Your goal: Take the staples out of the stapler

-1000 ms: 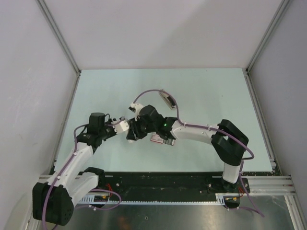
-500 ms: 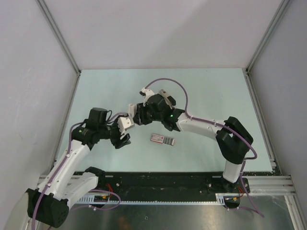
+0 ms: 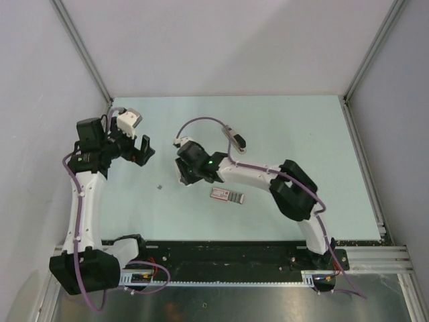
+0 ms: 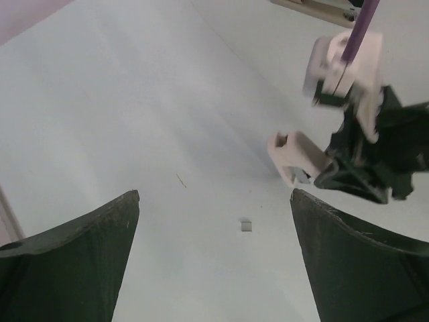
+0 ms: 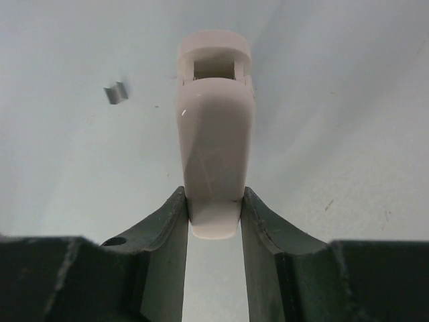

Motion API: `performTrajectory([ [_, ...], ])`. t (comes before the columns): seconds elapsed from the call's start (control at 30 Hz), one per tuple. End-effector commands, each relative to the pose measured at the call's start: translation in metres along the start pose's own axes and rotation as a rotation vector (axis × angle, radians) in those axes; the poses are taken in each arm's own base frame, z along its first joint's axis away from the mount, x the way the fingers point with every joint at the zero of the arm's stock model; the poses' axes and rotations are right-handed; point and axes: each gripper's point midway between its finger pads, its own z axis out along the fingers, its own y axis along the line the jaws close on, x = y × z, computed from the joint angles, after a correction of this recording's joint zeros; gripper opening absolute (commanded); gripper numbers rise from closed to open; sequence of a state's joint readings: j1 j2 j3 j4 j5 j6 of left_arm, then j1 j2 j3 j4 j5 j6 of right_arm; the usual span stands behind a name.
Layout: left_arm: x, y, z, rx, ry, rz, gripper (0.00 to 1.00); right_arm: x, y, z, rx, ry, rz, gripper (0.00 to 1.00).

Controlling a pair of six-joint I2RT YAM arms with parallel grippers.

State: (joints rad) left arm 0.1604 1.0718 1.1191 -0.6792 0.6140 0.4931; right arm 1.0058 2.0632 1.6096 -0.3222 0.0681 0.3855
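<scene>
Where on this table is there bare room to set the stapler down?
The far right of the table, between the right arm and the right wall, is bare; so is the strip along the back wall. The middle is crowded: the right fingers clamp the stapler, with the staple and pink packet close by.

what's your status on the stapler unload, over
Left gripper open, empty. Right gripper shut on the stapler. One staple bit loose on the table. Pink-and-grey packet close by, not blocking.

stapler [image 5: 214, 134]: 1 | loose staple strip [image 5: 116, 92]: 1 | pink-and-grey packet [image 3: 227, 195]: 1
</scene>
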Motion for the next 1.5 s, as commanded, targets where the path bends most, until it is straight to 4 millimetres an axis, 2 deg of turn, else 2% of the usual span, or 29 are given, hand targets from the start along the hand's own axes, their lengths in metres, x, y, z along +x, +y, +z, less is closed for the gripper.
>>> performTrajectory([
  [0.0,-0.009,-0.002,0.004,0.046,-0.026,-0.085,0.99,-0.005,-0.024,0.006,0.191,0.037,-0.084,0.00],
  [0.23,0.000,-0.003,0.010,0.064,-0.012,-0.104,0.99,-0.016,-0.047,0.021,0.265,0.092,-0.079,0.00],
  [0.5,0.010,-0.007,0.013,0.069,-0.005,-0.119,1.00,-0.025,-0.050,0.058,0.248,0.126,-0.044,0.00],
  [0.7,0.016,-0.011,0.010,0.063,-0.006,-0.096,0.99,-0.011,-0.037,0.065,0.203,0.163,-0.035,0.00],
  [0.73,0.018,-0.011,0.011,0.063,-0.001,-0.097,0.99,-0.007,-0.035,0.066,0.191,0.171,-0.028,0.04],
  [0.8,0.020,-0.011,0.013,0.069,0.004,-0.102,1.00,-0.001,-0.032,0.068,0.170,0.183,-0.013,0.19],
  [0.9,0.022,-0.012,0.016,0.080,0.004,-0.118,0.99,0.000,-0.028,0.072,0.142,0.183,0.004,0.37],
  [1.03,0.019,-0.012,0.016,0.084,-0.004,-0.122,1.00,-0.017,-0.025,0.073,0.109,0.154,0.022,0.48],
  [1.17,0.022,-0.012,0.016,0.082,0.001,-0.117,1.00,-0.039,-0.026,0.067,0.090,0.118,0.027,0.57],
  [1.3,0.025,-0.012,0.018,0.087,0.009,-0.121,0.99,-0.066,-0.039,0.045,0.102,0.065,0.027,0.66],
  [1.37,0.026,-0.012,0.020,0.092,0.011,-0.125,1.00,-0.084,-0.055,0.028,0.122,0.024,0.037,0.69],
  [1.47,0.026,-0.013,0.021,0.101,0.012,-0.128,1.00,-0.110,-0.091,-0.001,0.176,-0.044,0.055,0.72],
])
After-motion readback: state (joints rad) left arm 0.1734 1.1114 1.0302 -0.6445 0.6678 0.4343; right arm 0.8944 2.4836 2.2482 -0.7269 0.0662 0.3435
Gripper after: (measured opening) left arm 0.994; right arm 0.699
